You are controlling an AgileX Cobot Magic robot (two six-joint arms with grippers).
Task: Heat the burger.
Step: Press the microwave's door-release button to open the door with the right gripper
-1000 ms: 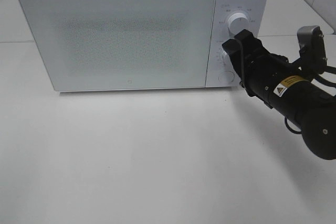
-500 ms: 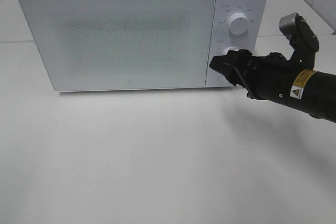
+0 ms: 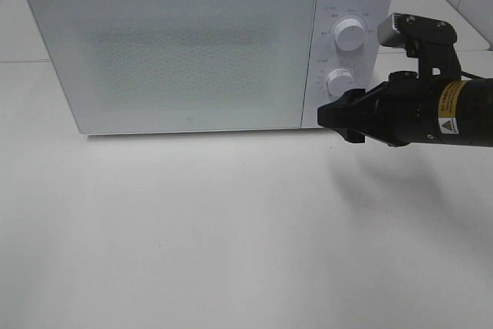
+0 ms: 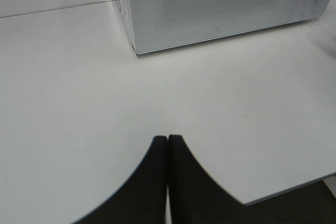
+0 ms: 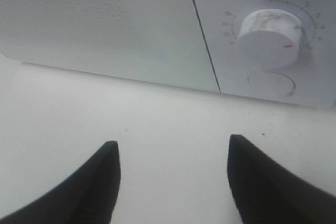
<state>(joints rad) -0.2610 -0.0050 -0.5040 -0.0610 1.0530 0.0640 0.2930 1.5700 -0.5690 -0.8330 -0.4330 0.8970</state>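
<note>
The burger is out of view. The white microwave (image 3: 192, 52) stands at the back of the table with its door shut. My right gripper (image 3: 336, 118) hovers open and empty in front of the microwave's lower right corner, just below the lower knob (image 3: 340, 80). In the right wrist view its fingers (image 5: 105, 171) stand wide apart over bare table, facing the knob (image 5: 270, 30) and a round button (image 5: 271, 83). My left gripper (image 4: 168, 139) is shut with nothing in it, well above the table in front of the microwave (image 4: 210, 3).
An upper knob (image 3: 350, 34) sits on the control panel at the microwave's right side. White table (image 3: 192, 229) spreads out in front of the microwave. The table's front edge (image 4: 294, 187) shows in the left wrist view.
My right gripper has swung from the lower knob to below it, its arm now level. The microwave door stays shut. The jaws stay open.
</note>
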